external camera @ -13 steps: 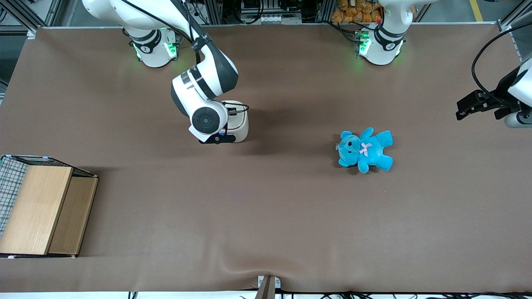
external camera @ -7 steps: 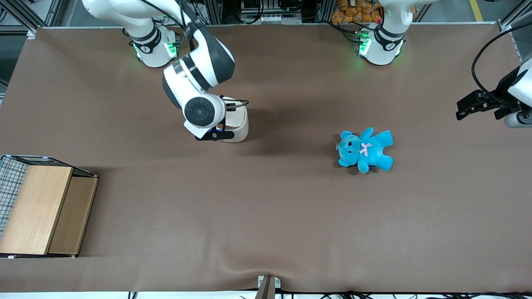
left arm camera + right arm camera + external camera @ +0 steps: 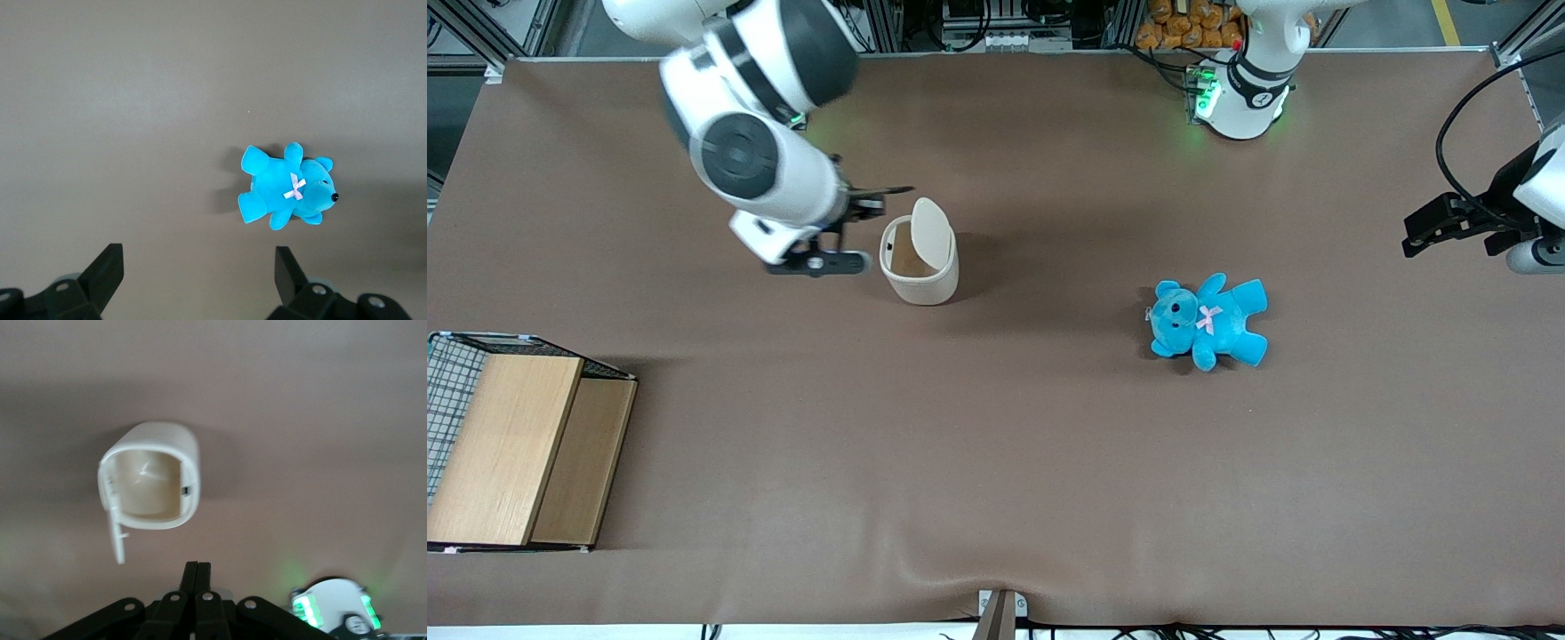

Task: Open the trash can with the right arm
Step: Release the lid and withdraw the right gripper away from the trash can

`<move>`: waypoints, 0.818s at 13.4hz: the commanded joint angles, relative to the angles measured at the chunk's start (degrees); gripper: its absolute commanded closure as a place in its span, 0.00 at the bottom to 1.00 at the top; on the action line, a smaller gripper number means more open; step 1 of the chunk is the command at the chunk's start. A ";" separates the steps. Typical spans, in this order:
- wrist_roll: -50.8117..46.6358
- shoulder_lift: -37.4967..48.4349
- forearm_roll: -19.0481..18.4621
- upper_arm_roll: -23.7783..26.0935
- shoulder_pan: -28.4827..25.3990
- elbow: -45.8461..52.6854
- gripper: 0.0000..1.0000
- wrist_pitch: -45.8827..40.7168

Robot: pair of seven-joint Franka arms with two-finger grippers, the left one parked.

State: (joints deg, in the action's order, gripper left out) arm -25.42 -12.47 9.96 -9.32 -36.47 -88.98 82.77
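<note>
One trash can (image 3: pixel 919 262) is seen in the upper middle of the front view, its lid (image 3: pixel 930 233) tipped up. The shut, empty gripper (image 3: pixel 863 213) is raised well above the table, away from it. Opening looks done; only backing away is needed.
</note>
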 commanded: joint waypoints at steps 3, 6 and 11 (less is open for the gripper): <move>15.28 1.39 -2.31 -9.37 0.78 1.17 0.01 0.19; 20.74 1.39 -2.66 -13.60 1.40 2.58 0.00 0.90; 29.98 3.50 -2.40 -21.52 2.19 2.58 0.00 0.81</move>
State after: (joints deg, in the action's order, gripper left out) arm 2.39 -11.11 7.80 -28.95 -34.23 -86.34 83.98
